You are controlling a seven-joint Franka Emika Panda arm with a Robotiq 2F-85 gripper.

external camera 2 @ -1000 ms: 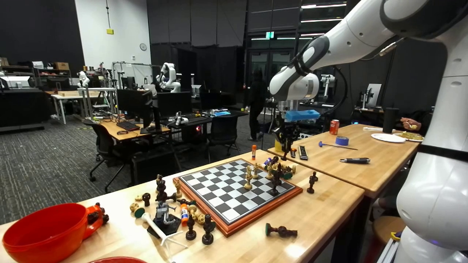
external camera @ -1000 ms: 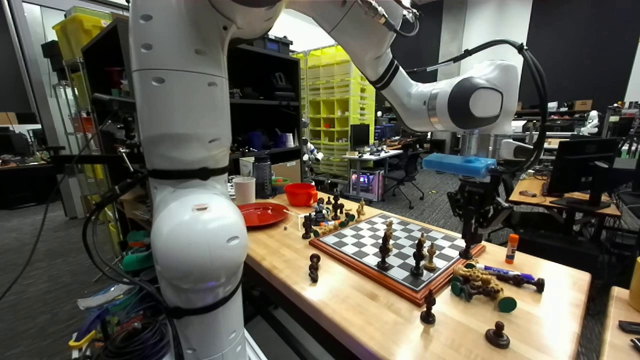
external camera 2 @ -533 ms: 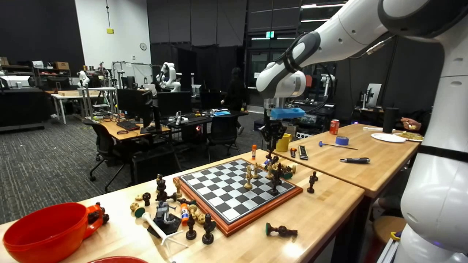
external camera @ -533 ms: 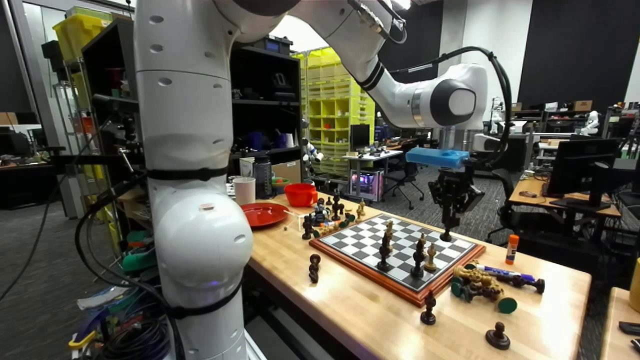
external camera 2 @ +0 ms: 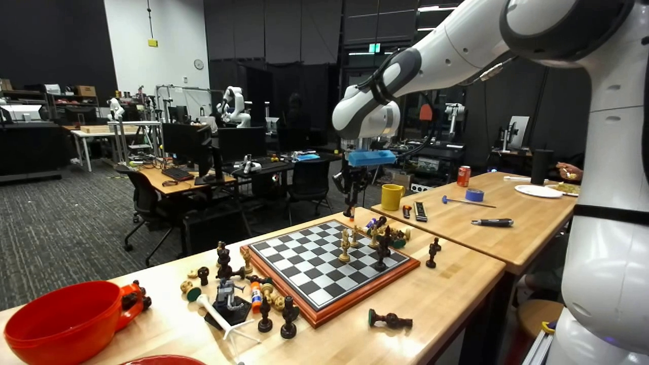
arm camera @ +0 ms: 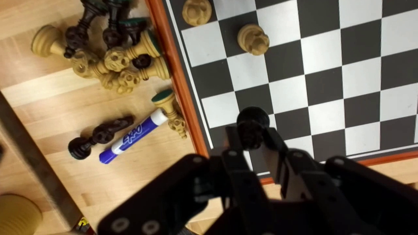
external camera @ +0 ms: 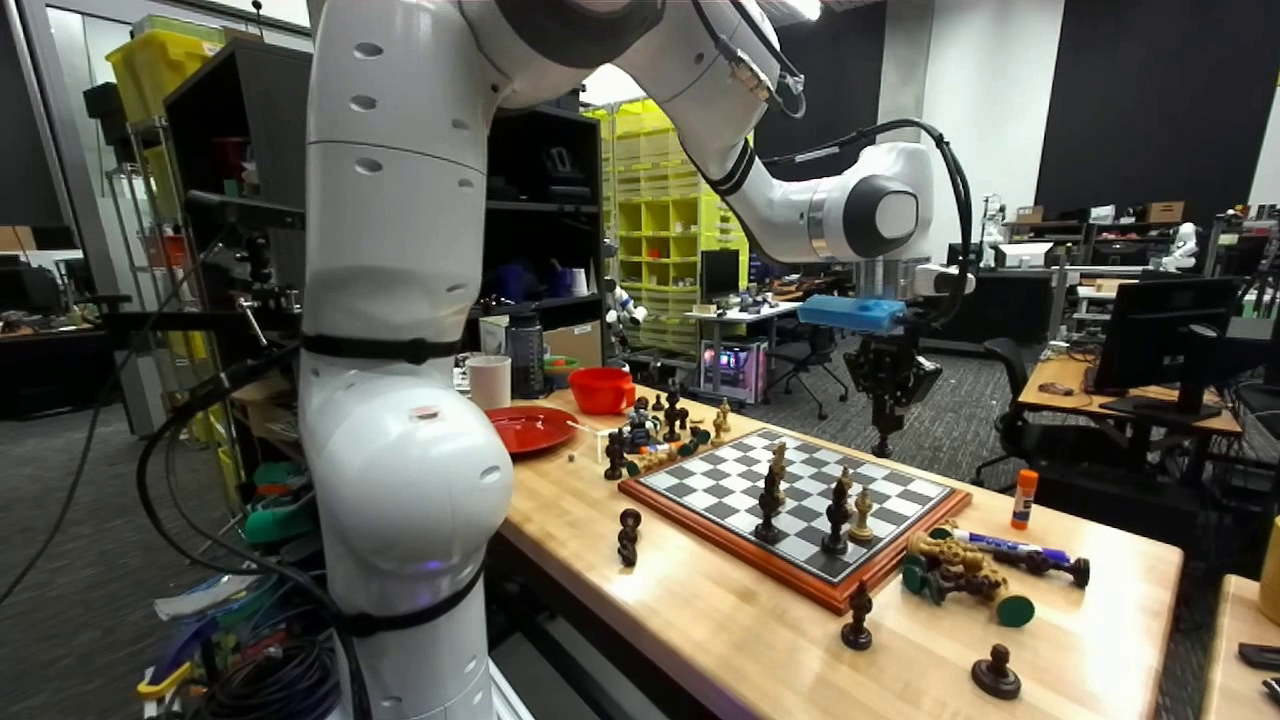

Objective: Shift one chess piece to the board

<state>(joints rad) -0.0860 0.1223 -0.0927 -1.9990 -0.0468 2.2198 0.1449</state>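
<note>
Above the board (arm camera: pixel 323 85), a dark chess piece (arm camera: pixel 252 115) hangs pinched in the gripper (arm camera: pixel 251 135).

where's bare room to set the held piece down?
Board: squares toward the red bowl. Table: patch between board, robot-side edge, fallen dark piece and standing dark piece. Crowded: around the board's standing pieces; fallen heap and marker; loose pieces between bowl and board.

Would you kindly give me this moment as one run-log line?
gripper: closed on dark chess piece | state: aloft, not yet set on the board | next: likely lowering it
</note>
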